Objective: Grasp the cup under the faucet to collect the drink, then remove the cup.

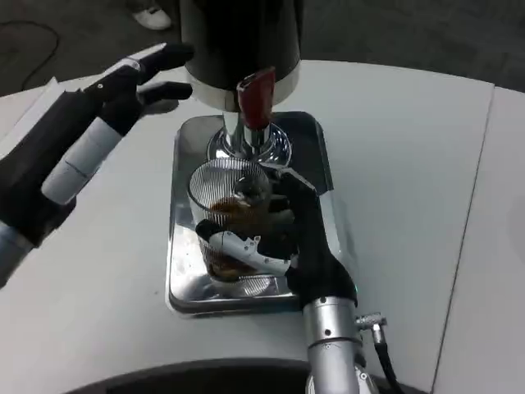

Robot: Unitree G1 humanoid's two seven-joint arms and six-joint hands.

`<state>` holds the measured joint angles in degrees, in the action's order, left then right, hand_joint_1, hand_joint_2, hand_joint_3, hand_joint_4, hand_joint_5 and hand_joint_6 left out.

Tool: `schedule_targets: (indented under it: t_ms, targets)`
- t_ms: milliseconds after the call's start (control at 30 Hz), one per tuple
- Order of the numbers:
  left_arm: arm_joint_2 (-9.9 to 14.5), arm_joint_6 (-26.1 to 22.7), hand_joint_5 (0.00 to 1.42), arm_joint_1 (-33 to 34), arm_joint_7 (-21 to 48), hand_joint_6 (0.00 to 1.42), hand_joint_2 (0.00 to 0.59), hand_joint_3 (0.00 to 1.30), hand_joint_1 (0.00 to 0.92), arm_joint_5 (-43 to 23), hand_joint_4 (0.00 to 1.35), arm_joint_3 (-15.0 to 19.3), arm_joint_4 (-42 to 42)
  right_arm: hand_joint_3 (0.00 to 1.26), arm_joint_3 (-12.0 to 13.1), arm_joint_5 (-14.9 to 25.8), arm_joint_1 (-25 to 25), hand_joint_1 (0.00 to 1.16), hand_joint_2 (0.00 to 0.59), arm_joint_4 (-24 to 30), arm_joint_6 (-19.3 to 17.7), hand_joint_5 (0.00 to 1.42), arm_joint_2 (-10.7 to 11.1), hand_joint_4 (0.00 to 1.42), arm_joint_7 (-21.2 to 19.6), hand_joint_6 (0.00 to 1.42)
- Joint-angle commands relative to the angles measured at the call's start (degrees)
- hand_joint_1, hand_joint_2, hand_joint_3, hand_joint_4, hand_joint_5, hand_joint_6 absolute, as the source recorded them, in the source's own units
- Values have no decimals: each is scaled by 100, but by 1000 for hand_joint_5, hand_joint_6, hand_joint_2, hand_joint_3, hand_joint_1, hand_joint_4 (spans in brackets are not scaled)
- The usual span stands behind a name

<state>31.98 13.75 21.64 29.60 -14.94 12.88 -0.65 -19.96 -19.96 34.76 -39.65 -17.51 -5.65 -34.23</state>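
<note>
A clear ribbed glass cup [225, 197] with brown drink in its bottom is held up above a shiny metal tray [182, 246], directly below the faucet [243, 135] of a black dispenser [238, 41]. The dispenser's red tap lever [256, 98] hangs just above the cup. My right hand [287, 238] wraps around the cup from the right and front, fingers curled on its lower wall. Raised off the table to the dispenser's left, my left hand [123, 82] has its fingers spread and holds nothing.
The tray sits in the middle of the white round table [410, 164]. The dispenser's chrome base [283, 148] stands on the tray's far end. Dark floor lies beyond the table's far edge, with a white shoe [152, 16] there.
</note>
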Motion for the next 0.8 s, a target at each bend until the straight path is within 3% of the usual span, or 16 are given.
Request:
schedule_targets:
  t_ms: [33,433,600,800]
  targets:
    - [129,-64,201,-380,80,176,66,201,0,-96,92,250,224,712,-103,-66,-315,902,142,323,43,930,-551,784,-2,822]
    - [141,8,207,-882,191,179,69,203,0,-116,94,498,457,713,-304,-209,-1004,898,137,1258,214,934,-458,794,192,842]
    - [226,322,215,-1053,242,180,70,203,0,40,110,591,528,712,-350,-272,-1336,897,137,1764,280,934,-388,794,364,845]
    - [373,1055,226,-1286,383,180,70,215,0,235,131,728,440,716,-400,-330,-1659,895,136,2414,417,934,-275,794,639,848]
